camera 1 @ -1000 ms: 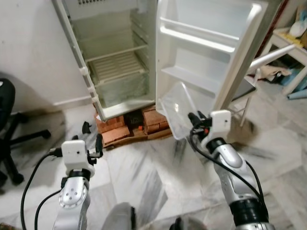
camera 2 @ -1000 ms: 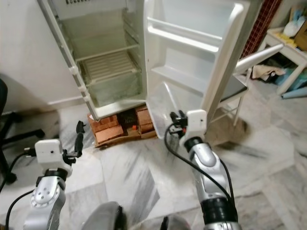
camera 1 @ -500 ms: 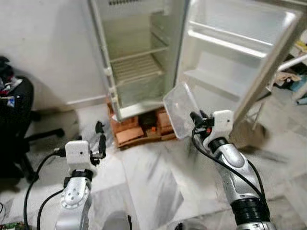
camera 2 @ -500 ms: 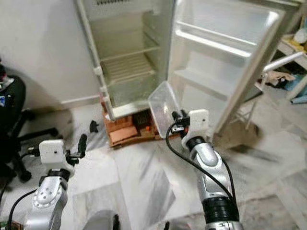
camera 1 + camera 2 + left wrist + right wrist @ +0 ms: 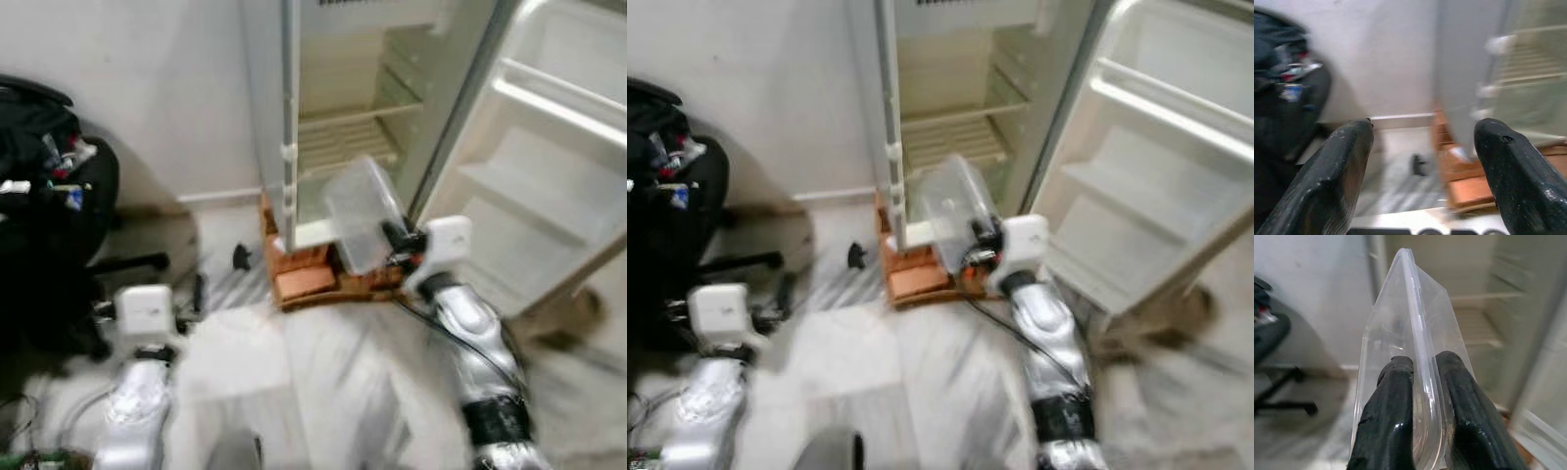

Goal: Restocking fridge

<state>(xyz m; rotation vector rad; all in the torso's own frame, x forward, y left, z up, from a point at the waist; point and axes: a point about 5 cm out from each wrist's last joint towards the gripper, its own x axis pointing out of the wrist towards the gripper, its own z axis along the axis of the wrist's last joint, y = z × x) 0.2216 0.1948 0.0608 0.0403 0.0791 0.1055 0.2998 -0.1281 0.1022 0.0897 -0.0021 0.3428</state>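
The clear plastic box (image 5: 361, 212) is up in front of the open fridge (image 5: 353, 117), pinched by its thin rim in the right gripper (image 5: 1420, 382), and it looks light, bendy and slippery, while the left gripper (image 5: 1420, 147) hangs spread and empty.

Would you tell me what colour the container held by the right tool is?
Clear, colourless plastic container, seen best in the right wrist view, pinched by the right tool.
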